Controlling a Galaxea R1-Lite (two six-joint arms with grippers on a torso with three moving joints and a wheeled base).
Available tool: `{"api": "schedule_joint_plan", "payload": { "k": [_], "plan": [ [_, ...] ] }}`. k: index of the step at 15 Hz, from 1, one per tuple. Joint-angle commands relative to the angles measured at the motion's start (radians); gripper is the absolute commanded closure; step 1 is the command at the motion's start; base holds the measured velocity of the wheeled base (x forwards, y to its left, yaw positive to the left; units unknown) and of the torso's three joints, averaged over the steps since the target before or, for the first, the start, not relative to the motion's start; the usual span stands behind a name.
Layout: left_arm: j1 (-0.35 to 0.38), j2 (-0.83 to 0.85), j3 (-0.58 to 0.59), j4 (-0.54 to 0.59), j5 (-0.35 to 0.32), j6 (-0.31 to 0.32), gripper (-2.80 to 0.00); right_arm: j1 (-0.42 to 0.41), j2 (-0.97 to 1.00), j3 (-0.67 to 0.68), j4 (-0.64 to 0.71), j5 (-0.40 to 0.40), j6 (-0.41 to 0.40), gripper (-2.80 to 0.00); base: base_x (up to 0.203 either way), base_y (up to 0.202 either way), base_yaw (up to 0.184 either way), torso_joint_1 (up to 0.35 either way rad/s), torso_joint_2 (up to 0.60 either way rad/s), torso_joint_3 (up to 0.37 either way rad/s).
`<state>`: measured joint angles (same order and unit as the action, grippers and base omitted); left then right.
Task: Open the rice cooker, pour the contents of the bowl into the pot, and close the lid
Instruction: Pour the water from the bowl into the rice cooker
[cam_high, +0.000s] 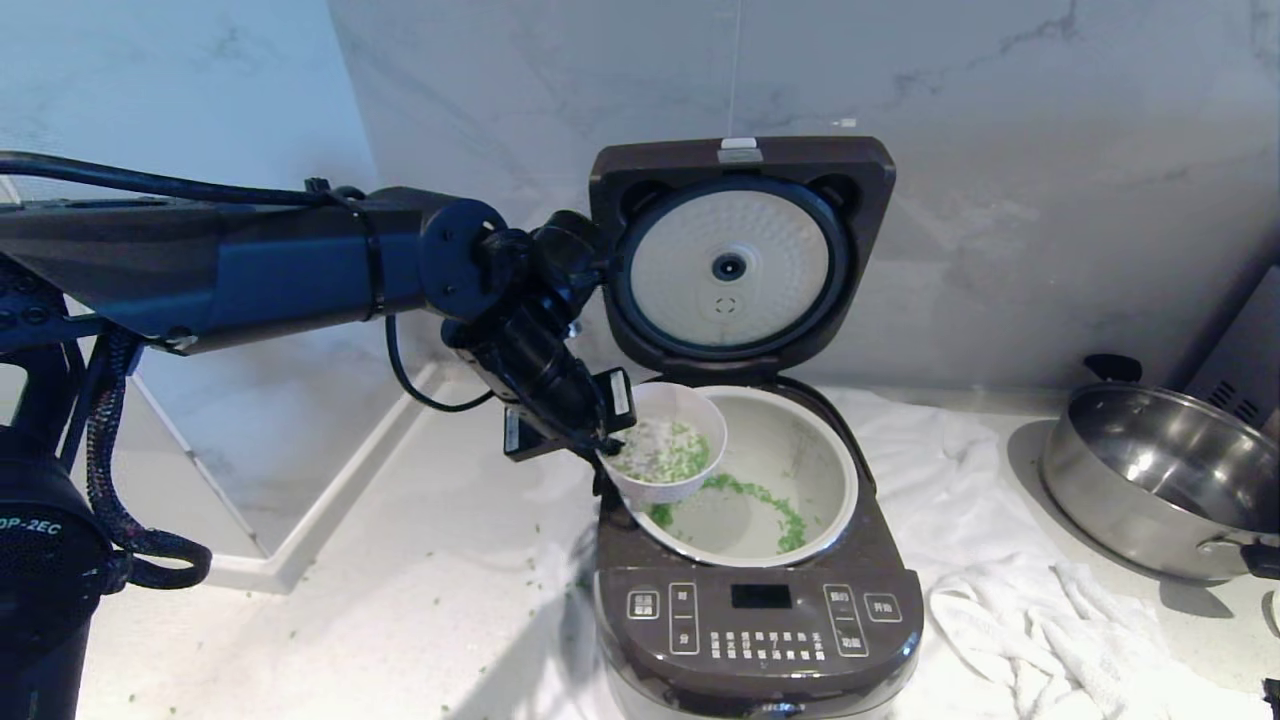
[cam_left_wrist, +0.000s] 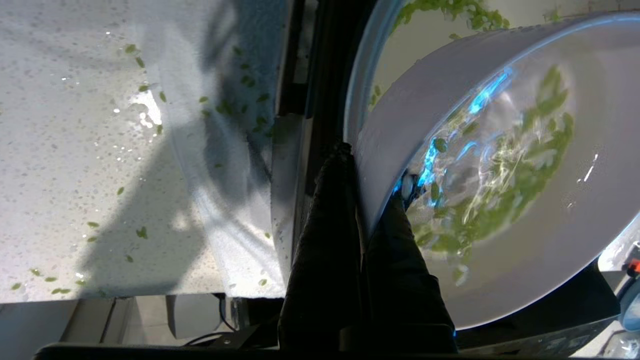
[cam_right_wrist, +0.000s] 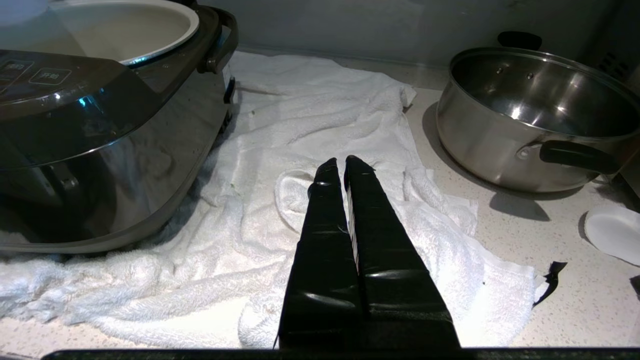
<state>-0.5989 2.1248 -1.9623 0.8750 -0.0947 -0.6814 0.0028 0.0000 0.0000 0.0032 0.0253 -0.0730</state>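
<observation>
Rice cooker (cam_high: 757, 620) stands at lower centre of the head view, a dark brown-grey body with a front panel of white-marked buttons and a small dark display. Its lid (cam_high: 740, 250) is swung fully up against the marble wall, showing a round dimpled pale plate ringed by a black gasket. Below it the pot (cam_high: 800, 450) sits in the body, whitish-grey with a thin rim, and a curved streak of green bits lies on its floor.

The left claw (cam_high: 607, 447) reaches in from the left of the frame and is clamped on the near rim of the bowl (cam_high: 668, 445), one finger outside the wall and one inside, as the left wrist view shows. The bowl is small, round and pale, tilted over the pot's left edge. The contents of the bowl (cam_left_wrist: 500, 170) are small bright green flakes in clear liquid, gathered toward its lower side.

Loose green flakes (cam_left_wrist: 140, 90) are scattered on the speckled tabletop (cam_high: 350, 620) left of the cooker.

The right claw (cam_right_wrist: 345, 167) hangs with its fingers pressed together above a rumpled white towel (cam_right_wrist: 320, 130), holding nothing. A steel pan (cam_high: 1160, 480) with black handles stands at the right edge of the head view.
</observation>
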Motion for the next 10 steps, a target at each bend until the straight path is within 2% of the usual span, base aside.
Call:
{"api": "schedule_joint_plan", "payload": {
  "k": [1,6,10],
  "plan": [
    [-0.024,0.027,-0.001,-0.010,0.000,-0.012,0.00,0.000,0.000,0.000,0.000,0.001,-0.001,0.00,0.000,0.000,0.000,0.000,0.00,0.000],
    [-0.102,0.037,-0.004,-0.071,0.004,-0.041,0.00,0.002,0.002,0.000,0.000,0.001,-0.001,0.00,0.000,0.000,0.000,0.000,0.00,0.000],
    [-0.123,0.078,-0.004,-0.129,0.080,-0.050,0.00,0.002,0.001,0.000,0.000,0.001,-0.001,0.00,0.000,0.000,0.000,0.000,0.00,0.000]
  ]
}}
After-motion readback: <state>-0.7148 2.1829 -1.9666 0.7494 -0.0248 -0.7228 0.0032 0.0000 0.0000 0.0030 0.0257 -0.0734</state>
